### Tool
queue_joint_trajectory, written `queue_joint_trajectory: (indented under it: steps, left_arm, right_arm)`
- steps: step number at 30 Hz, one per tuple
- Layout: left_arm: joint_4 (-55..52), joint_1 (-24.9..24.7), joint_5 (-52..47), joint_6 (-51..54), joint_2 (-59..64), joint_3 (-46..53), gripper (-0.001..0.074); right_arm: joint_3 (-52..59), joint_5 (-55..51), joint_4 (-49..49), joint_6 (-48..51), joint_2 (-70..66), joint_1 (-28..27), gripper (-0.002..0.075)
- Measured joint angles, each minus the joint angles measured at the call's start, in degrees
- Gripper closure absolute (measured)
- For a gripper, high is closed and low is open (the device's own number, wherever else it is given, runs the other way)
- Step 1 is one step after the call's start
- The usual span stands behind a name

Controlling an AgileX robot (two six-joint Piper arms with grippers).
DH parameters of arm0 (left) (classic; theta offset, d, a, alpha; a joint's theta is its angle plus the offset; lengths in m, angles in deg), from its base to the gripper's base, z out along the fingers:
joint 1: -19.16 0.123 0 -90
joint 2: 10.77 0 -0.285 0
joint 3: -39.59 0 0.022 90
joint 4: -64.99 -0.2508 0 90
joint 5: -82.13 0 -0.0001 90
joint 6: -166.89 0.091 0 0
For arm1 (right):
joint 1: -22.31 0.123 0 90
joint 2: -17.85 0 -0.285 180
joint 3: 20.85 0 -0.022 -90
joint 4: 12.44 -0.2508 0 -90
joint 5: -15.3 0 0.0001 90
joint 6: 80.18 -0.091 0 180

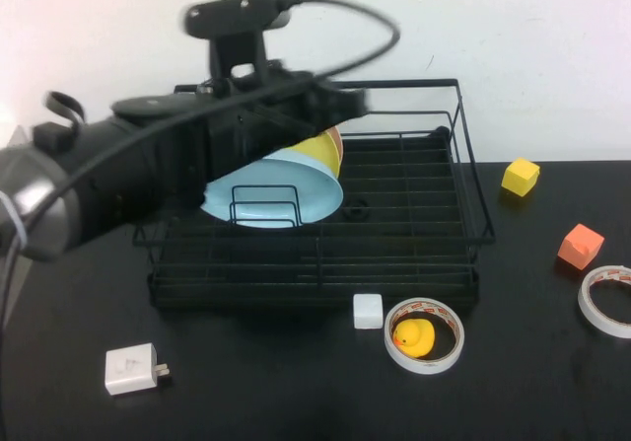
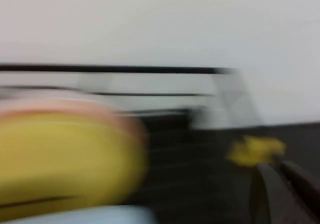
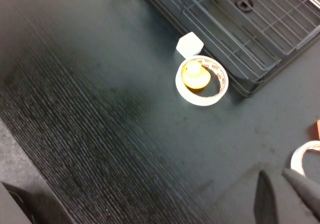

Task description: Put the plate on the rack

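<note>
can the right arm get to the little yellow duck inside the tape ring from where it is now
Probably yes. The right gripper hangs above the bare table, and the duck sits uncovered in its tape ring beside the rack. The left gripper is over the rack.

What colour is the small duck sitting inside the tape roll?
Yellow duck, clearest in the high view.

open rack (image 1: 414,214) right half; plates (image 1: 296,180) crowding left

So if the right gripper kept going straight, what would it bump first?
The right gripper would probably meet the black table near a tape roll; depth's unclear. The left gripper is over the rack by the plate.
</note>
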State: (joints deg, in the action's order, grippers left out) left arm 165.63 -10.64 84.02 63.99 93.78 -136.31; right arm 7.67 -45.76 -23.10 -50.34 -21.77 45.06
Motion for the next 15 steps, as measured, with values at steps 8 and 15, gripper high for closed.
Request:
queue_joint_trajectory:
  steps: [8, 15]
  left_arm:
    - [-46.9, 2.7, -36.0, -47.6, 1.0, -2.8, 0.0735]
    - [-83.5, 5.8, -38.3, -77.1, 5.4, -8.7, 0.0735]
  right_arm:
    - [0.4, 0.2, 0.0, 0.0, 0.0, 0.0, 0.0727]
    - [2.9, 0.7, 0.0, -0.5, 0.0, 0.0, 0.0727]
